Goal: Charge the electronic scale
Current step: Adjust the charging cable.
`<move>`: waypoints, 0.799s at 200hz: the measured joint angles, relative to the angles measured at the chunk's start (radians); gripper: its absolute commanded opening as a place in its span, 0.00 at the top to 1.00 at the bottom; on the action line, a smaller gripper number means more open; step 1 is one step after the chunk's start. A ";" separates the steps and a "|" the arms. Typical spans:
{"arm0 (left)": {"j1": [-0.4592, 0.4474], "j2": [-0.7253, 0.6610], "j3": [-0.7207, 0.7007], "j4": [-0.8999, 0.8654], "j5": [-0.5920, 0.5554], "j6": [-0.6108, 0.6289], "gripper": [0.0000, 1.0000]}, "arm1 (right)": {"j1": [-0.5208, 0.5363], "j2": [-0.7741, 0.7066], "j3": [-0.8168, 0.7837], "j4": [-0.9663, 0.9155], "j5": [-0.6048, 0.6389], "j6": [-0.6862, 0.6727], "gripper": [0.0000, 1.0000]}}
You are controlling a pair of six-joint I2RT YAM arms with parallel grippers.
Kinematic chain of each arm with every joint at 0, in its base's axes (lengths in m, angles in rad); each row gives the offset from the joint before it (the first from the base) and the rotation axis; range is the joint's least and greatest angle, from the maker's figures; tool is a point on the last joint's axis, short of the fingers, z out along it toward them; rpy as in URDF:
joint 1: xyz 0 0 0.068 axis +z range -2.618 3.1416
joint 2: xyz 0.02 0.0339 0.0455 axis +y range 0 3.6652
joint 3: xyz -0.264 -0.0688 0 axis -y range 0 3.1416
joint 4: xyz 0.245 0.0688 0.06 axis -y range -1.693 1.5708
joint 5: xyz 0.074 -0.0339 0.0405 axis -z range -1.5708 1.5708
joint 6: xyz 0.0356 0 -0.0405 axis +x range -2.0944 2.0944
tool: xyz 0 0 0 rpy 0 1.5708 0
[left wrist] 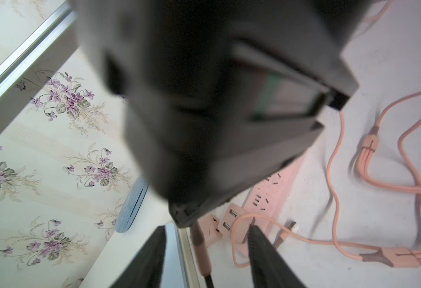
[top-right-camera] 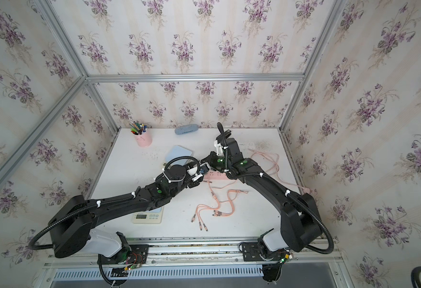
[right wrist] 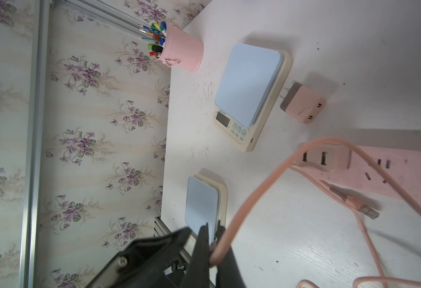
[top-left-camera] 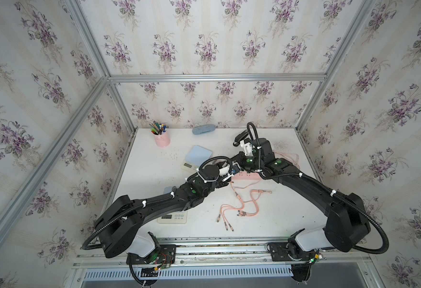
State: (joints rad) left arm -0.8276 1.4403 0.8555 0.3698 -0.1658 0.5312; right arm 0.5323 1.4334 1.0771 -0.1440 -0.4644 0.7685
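The electronic scale (right wrist: 248, 84) lies flat on the white table (right wrist: 329, 249), beyond the pink power strip (right wrist: 391, 172) and just beside a loose pink adapter (right wrist: 304, 103). A second scale (right wrist: 202, 207) sits nearer the robot, and which of the two is meant cannot be told. The right gripper (right wrist: 213, 237) is clenched on a pink charging cable (right wrist: 266, 179), pinching the cord itself rather than a plug, and the cord arcs over the plugged-in adapter (right wrist: 329, 157) at the strip's end. The left gripper (left wrist: 207, 232) stands with its jaws apart, grasping nothing; a pinkish connector shows in the gap, but neither finger presses it. The cable looks light and limp, so a hold on the cord gives little control of the tip, which would likely flop and twist. The better hold is on the stiff moulded connector just behind its metal end. The scale looks like light, smooth plastic and may slide when a plug is pushed into its side, where a small dark slot (right wrist: 252, 140) near the display corner is probably the port. Bracing it by its cream edges, not the blue weighing plate, seems wise
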 measured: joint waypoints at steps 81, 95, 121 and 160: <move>0.261 0.092 0.054 -0.018 0.743 -0.393 0.57 | -0.003 -0.011 0.048 0.008 -0.021 -0.336 1.00; 0.269 0.101 0.056 -0.008 0.797 -0.428 0.64 | -0.006 -0.011 0.050 0.004 -0.029 -0.363 1.00; 0.283 0.108 0.061 0.003 0.851 -0.470 0.79 | -0.019 -0.012 0.053 -0.006 -0.063 -0.404 1.00; 0.291 0.116 0.065 0.003 0.866 -0.495 1.00 | -0.040 -0.011 0.054 -0.022 -0.106 -0.428 1.00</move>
State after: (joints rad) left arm -0.5362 1.5558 0.9203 0.3729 0.7002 0.0360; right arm 0.4919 1.4220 1.1313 -0.1661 -0.5709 0.3401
